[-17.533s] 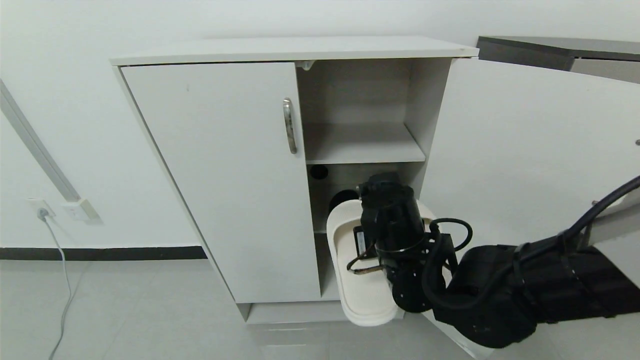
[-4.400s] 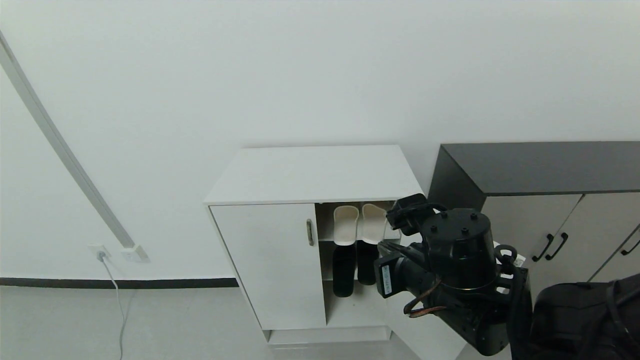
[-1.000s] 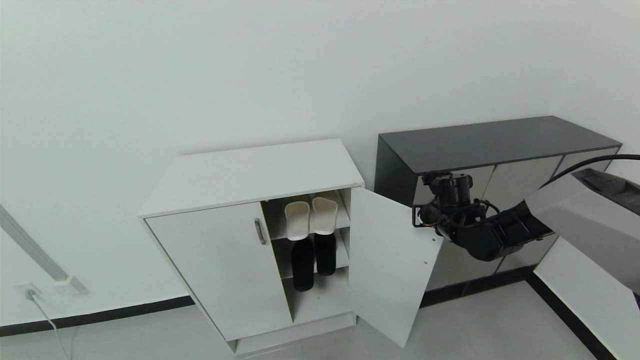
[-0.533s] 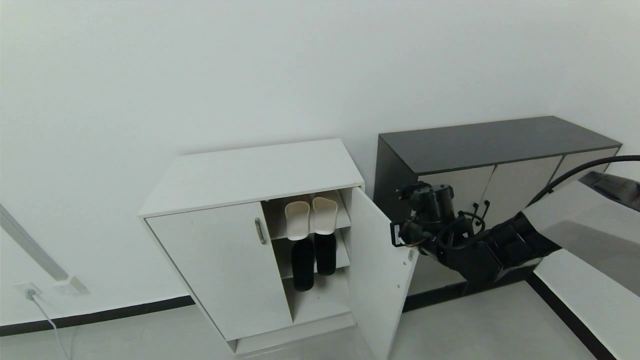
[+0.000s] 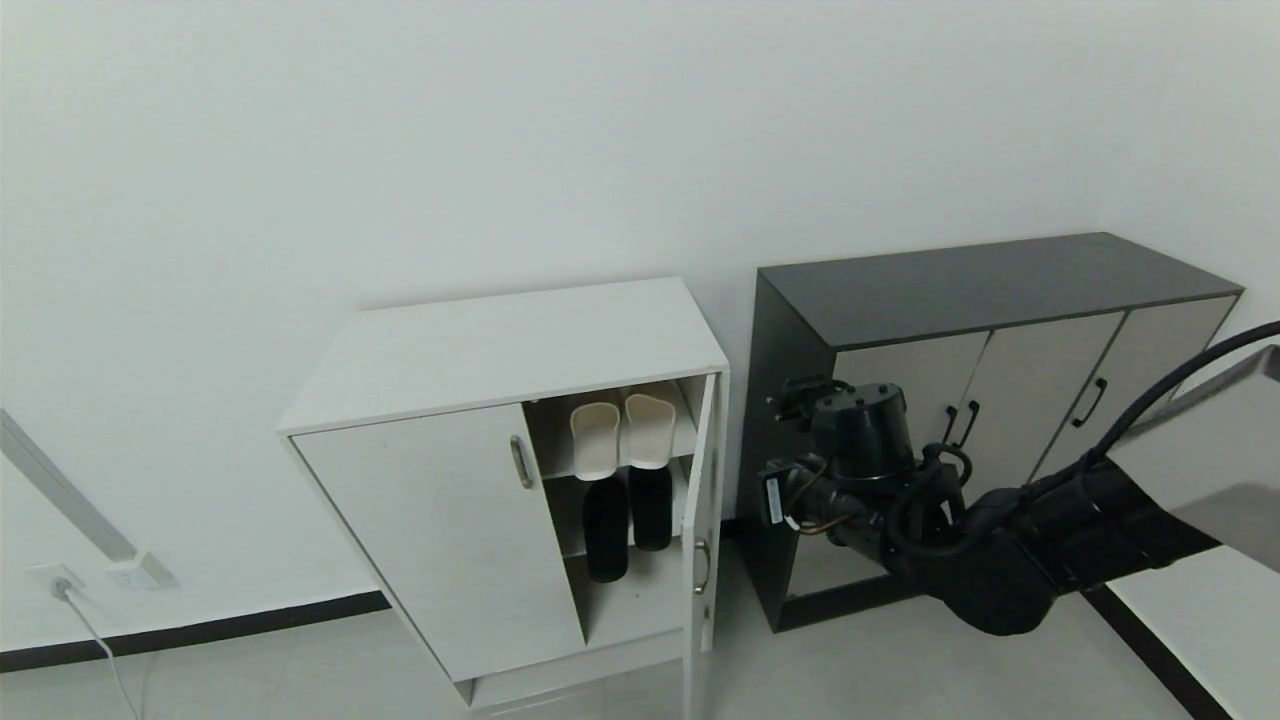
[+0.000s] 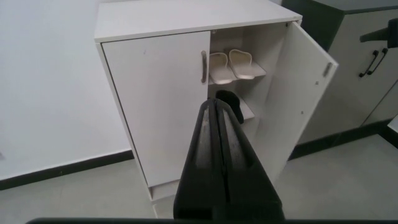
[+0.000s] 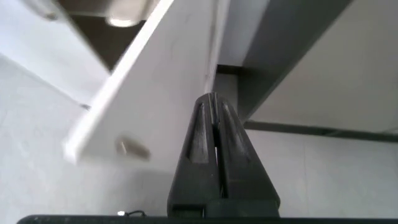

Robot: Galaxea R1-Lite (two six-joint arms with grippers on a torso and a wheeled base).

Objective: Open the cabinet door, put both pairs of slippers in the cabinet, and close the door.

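Closing the door (image 5: 703, 480) seems all that is left: white slippers (image 5: 620, 437) and black slippers (image 5: 628, 525) sit on shelves inside the cabinet (image 5: 500, 345). The right hand (image 7: 214, 102), fingers pressed together, is just outside the half-open door; the left hand (image 6: 214, 107), also pressed together, faces the cabinet's front.

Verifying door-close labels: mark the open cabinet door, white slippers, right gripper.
open cabinet door (image 5: 701, 470), head view, upper half of the panel, above its handle.
white slippers (image 5: 595, 440), head view, middle of the left slipper on the upper shelf.
right gripper (image 7: 215, 102), right wrist view, between the shut fingertips.
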